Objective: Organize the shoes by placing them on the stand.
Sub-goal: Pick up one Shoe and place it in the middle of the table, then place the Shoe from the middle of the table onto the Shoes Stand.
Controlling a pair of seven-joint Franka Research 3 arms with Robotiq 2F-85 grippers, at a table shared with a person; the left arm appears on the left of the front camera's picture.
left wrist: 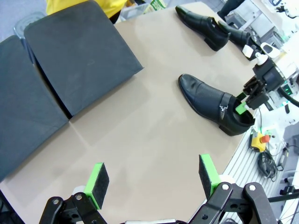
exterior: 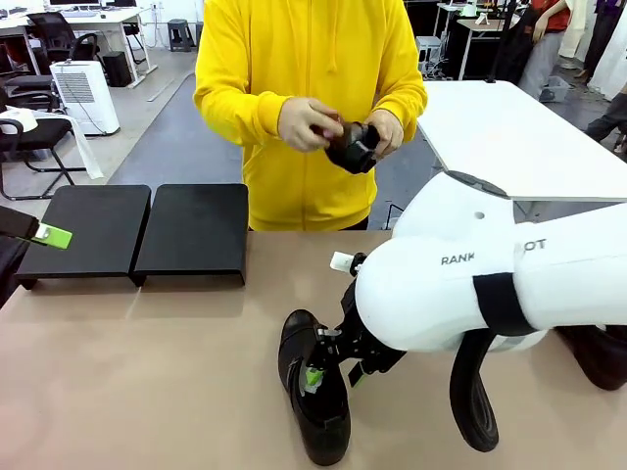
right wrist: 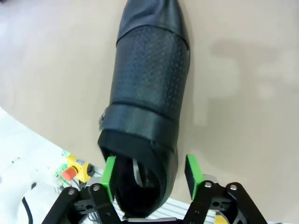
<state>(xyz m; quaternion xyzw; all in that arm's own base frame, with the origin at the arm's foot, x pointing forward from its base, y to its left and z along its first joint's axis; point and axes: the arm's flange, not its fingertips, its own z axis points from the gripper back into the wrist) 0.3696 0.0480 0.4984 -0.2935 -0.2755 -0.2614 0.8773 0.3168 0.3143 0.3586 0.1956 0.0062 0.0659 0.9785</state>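
Down at your right gripper, the jaws are spread astride one side wall of a shoe. One green pad sits inside the collar and the other stands just off the leather with a sliver of table showing, so you've got no clamp on it. That shoe lies flat on the tan table, toe pointing away from the wrist, well apart from the stand.

Your left gripper is wide open with nothing between the pads, hanging over bare table just beside the stand. The stand's two black panels sit side by side at the far left of the table, touching along one edge.

Farther out, two more shoes lie close together on the table's right side, past the one at your right gripper. Across the table, a person in a yellow hoodie holds the fourth shoe up in both hands, well above the table.
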